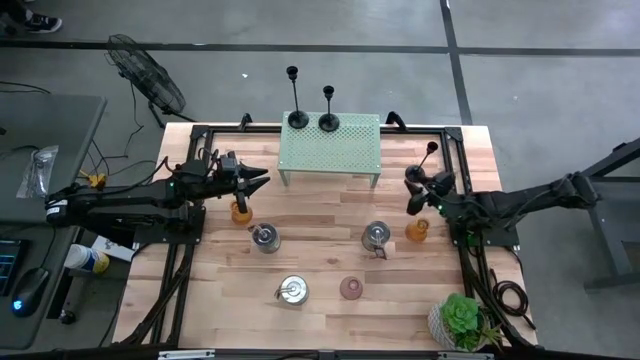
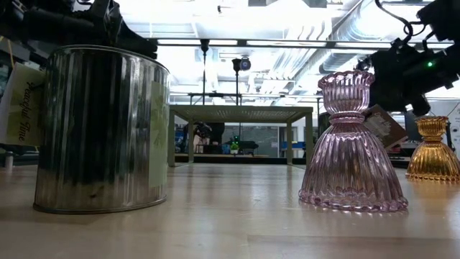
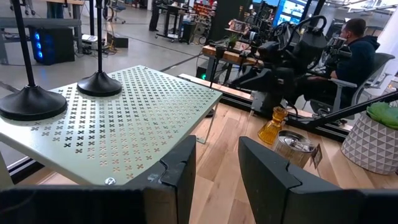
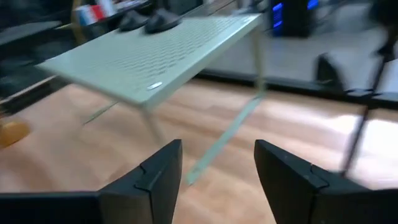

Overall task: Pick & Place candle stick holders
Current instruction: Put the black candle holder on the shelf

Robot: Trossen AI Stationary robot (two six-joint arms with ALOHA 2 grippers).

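Two black candlesticks (image 1: 297, 118) (image 1: 329, 122) stand by their round bases on the far left part of a pale green perforated stand (image 1: 330, 145); the left wrist view shows their bases (image 3: 32, 101) (image 3: 99, 84). A third candlestick (image 1: 427, 160) stands on the table at the right, just on the far side of my right gripper (image 1: 412, 195); its stem shows blurred in the right wrist view (image 4: 359, 130). My right gripper (image 4: 217, 162) is open and empty. My left gripper (image 1: 262, 178) (image 3: 217, 174) is open and empty by the stand's left end.
Amber glass holders (image 1: 241, 211) (image 1: 418, 231), three tins (image 1: 265, 238) (image 1: 376, 236) (image 1: 292, 290) and a pink glass holder (image 1: 351, 288) stand on the wooden table. A potted plant (image 1: 460, 320) sits at the near right corner. A person (image 3: 357, 43) sits beyond the table.
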